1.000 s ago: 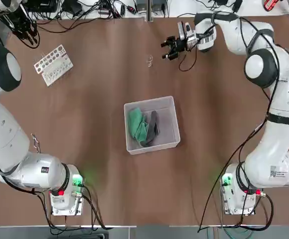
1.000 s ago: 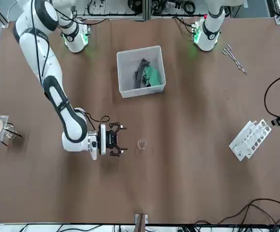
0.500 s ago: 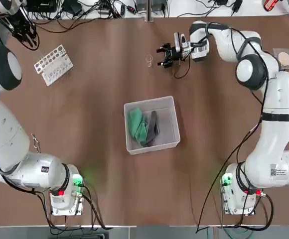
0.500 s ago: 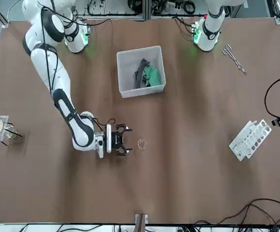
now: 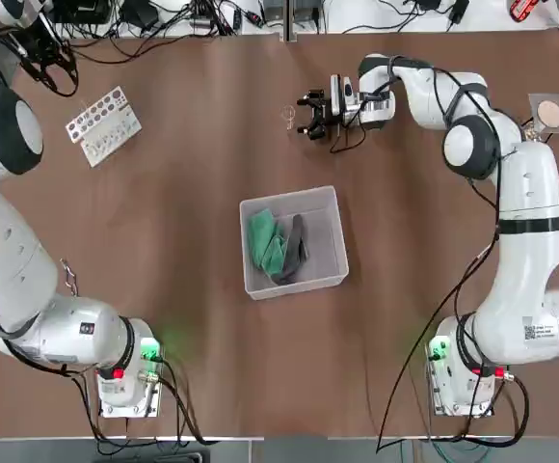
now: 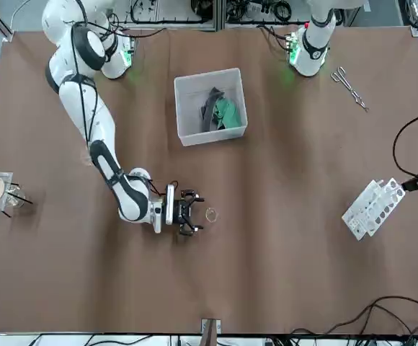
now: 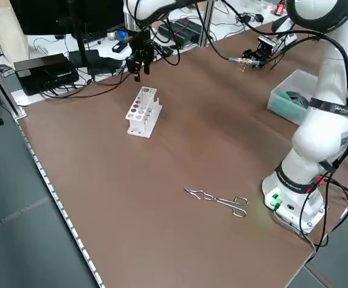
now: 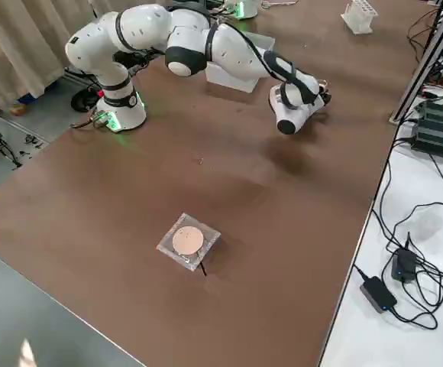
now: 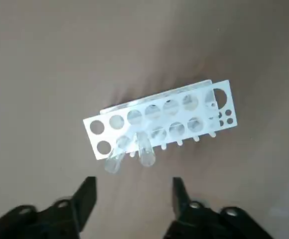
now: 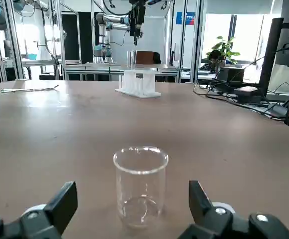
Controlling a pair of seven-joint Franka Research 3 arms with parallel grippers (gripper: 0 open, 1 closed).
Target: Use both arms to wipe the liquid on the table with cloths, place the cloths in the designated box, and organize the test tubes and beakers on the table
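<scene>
The brown table (image 5: pixel 164 318) carries everything. The right arm (image 5: pixel 511 193) stretches far across it, forearm low, wrist turned so the right gripper (image 5: pixel 307 114) lies level, just above the tabletop. Its fingers are spread wide and hold nothing. The beaker (image 10: pixel 140 185) stands upright directly ahead of them, rim up, in line with the gap between the fingers but apart from both.

The left arm (image 5: pixel 0 241) reaches to the far left corner of the table, where the left gripper (image 7: pixel 137 60) hangs pointing down, well above the test tube rack (image 9: pixel 159 123). Its fingers (image 9: pixel 86 198) are parted and empty. The white rack sits below them with its long axis running across the line of the fingers. Two clear test tubes (image 9: pixel 145 149) stand in the holes at one end of the row nearer the fingers, mouths up.

The translucent box (image 5: pixel 293 241) lies well back from the right gripper, toward the arm bases. Inside it the green cloth (image 5: pixel 265 239) and the dark grey cloth (image 5: pixel 296 243) lie crumpled side by side, touching.
</scene>
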